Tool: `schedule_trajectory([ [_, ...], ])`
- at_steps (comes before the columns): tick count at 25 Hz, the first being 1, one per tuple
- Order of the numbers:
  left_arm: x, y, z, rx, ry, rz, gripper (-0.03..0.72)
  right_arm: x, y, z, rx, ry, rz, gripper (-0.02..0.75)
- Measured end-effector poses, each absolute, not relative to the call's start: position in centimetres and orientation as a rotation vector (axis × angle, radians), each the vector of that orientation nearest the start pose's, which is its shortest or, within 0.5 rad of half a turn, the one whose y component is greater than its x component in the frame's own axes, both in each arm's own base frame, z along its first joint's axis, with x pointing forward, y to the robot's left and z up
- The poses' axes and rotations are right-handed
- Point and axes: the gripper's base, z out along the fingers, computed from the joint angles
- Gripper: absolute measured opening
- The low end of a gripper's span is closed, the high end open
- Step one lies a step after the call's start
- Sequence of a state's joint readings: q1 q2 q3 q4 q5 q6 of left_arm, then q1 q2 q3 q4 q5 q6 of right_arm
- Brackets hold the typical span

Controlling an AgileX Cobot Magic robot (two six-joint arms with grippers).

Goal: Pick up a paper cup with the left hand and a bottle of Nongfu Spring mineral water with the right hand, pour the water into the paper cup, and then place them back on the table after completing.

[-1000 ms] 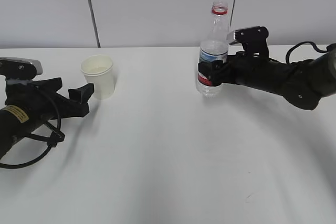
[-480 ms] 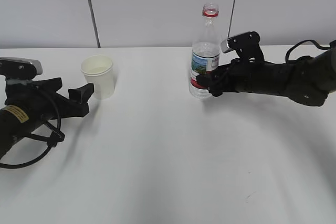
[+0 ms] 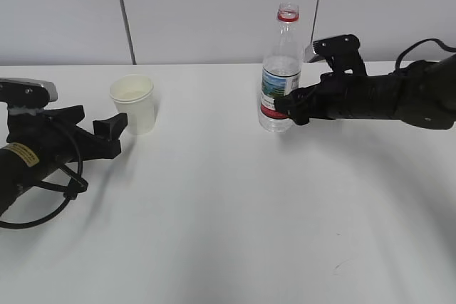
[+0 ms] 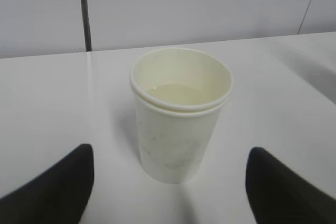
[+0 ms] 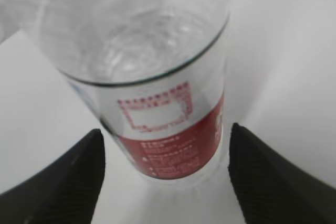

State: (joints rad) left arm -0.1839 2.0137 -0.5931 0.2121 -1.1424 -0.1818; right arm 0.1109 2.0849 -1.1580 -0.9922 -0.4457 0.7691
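right hand [image 3: 285, 109]: gripping bottle [image 3: 278, 76] | label: red band, writing unreadable | cap: off

White table [image 3: 228, 233] against a grey wall. At left, my left gripper [image 3: 114, 133] lies low with jaws apart, just beside the upright cup [image 3: 133, 103] without touching it. At right, my right gripper [image 3: 288, 108] closes around the lower labelled part of the upright, uncapped bottle [image 3: 279, 69].
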Motion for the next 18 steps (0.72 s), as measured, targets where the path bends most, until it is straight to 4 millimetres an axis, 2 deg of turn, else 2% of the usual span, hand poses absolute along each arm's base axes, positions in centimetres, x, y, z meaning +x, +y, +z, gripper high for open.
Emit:
schedule_trajectory([
  [7,31.5,-7.6,10.5,0.222,1.768,-0.37,0.542,41.6,7.6,14.4,-0.499,2.115,0.318,0.54],
  [18,31.4,-8.0,10.5,0.265,1.766,-0.391,0.542,38.9,6.0,16.5,-0.421,2.196,0.17,0.539],
])
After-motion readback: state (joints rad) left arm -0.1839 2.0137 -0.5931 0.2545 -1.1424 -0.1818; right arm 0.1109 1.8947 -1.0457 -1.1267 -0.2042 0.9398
